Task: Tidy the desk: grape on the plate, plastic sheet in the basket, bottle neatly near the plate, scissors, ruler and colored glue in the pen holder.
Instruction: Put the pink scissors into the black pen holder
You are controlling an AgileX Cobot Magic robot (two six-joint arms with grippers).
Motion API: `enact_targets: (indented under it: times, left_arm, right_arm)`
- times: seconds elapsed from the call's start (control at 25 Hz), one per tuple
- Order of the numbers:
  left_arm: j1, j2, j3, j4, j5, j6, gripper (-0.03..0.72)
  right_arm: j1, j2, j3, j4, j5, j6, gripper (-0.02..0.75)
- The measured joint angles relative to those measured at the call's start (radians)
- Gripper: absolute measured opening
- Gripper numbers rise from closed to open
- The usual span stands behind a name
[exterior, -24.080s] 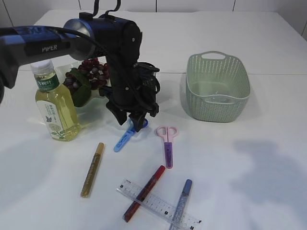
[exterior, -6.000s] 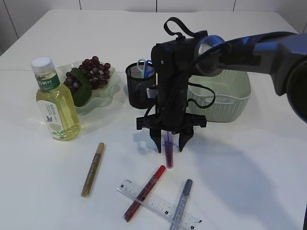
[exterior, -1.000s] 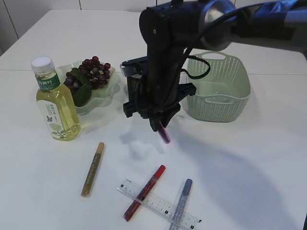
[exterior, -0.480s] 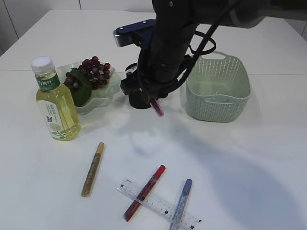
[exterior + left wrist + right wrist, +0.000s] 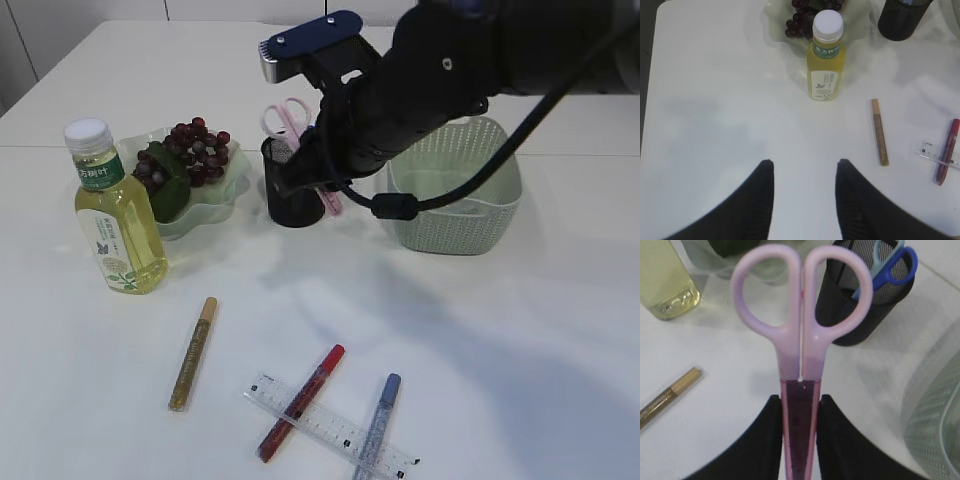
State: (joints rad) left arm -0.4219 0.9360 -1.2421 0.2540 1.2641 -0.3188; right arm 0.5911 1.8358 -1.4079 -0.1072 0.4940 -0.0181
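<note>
I have the pink scissors (image 5: 801, 355) pinched by the sheathed blade between the right gripper (image 5: 799, 440) fingers, handles leading. From the exterior view they hang above and just beside the pen holder (image 5: 292, 195), the loops showing near its rim, not yet inside. The blue scissors (image 5: 890, 267) already stand in the holder.

So the step in hand is the second pair of scissors going into the holder. I judge the next move needs the blade end swung to point down over the mesh opening, then lowered clear of the blue handles before I let go; as they sit now, the pair is tilted and could catch the rim or tip the holder.

My left gripper (image 5: 804, 200) hangs over bare table, fingers partly spread and holding nothing, with the bottle (image 5: 826, 57) ahead of it.

Further out: the grape (image 5: 195, 145) is already on the plate (image 5: 222, 195), and the bottle stands just beside that plate. The basket (image 5: 455, 190) sits right of the holder; I can't make out any plastic sheet in it. Still on the table are the gold glue (image 5: 193, 352), red glue (image 5: 300, 402) and blue glue (image 5: 377, 425), the last two lying across the ruler (image 5: 325, 428).
</note>
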Motion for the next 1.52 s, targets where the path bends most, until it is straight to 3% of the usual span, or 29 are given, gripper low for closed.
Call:
enact_targets:
  times: [0.4, 0.68, 1.12, 1.52]
  left_arm:
    - [0.000, 0.000, 0.000, 0.004, 0.000, 0.000, 0.300]
    - [0.000, 0.000, 0.000, 0.078, 0.000, 0.002, 0.300]
    - [0.000, 0.000, 0.000, 0.084, 0.000, 0.004, 0.300]
    - [0.000, 0.000, 0.000, 0.084, 0.000, 0.004, 0.300]
  right_arm:
    - [-0.093, 0.025, 0.025, -0.013, -0.381, 0.000, 0.179]
    - [-0.124, 0.114, 0.002, 0.031, -0.585, 0.000, 0.179]
    - [-0.130, 0.333, -0.212, 0.099, -0.638, 0.000, 0.179]
    - [-0.130, 0.390, -0.244, 0.107, -0.663, 0.000, 0.179]
